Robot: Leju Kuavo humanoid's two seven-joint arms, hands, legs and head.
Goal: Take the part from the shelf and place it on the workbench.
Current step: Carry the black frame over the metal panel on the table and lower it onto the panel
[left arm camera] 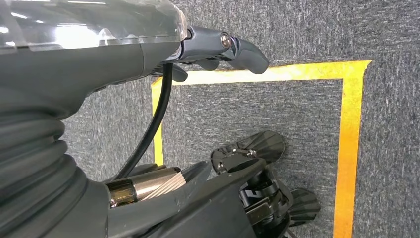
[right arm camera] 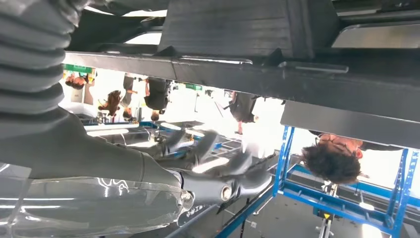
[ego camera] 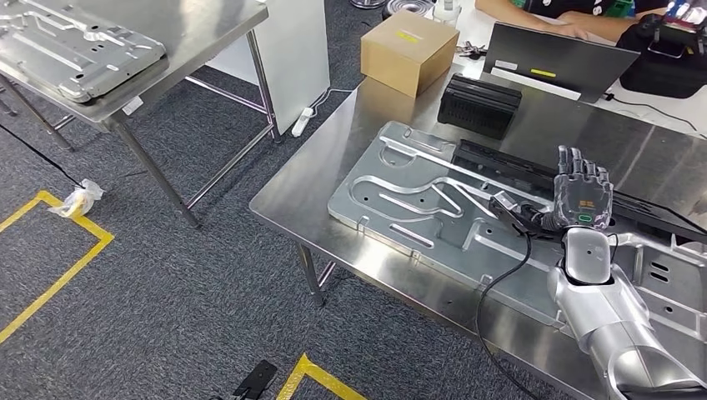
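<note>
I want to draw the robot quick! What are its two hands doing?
Left hand: holds nothing, hanging over the carpet; open.
Right hand: open, fingers straight, holding nothing, above the metal part.

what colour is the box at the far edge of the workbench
Plain tan-brown cardboard box with a small yellow label on top; the head view shows it best.

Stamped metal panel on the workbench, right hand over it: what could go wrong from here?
1. The stamped metal panel lies close to the workbench front edge; a push from the right hand could slide it toward the floor.
2. A black cable loops from the wrist across the panel and might snag on its raised ribs.
3. The black rail lies beneath the spread hand; reaching down may knock it.
</note>
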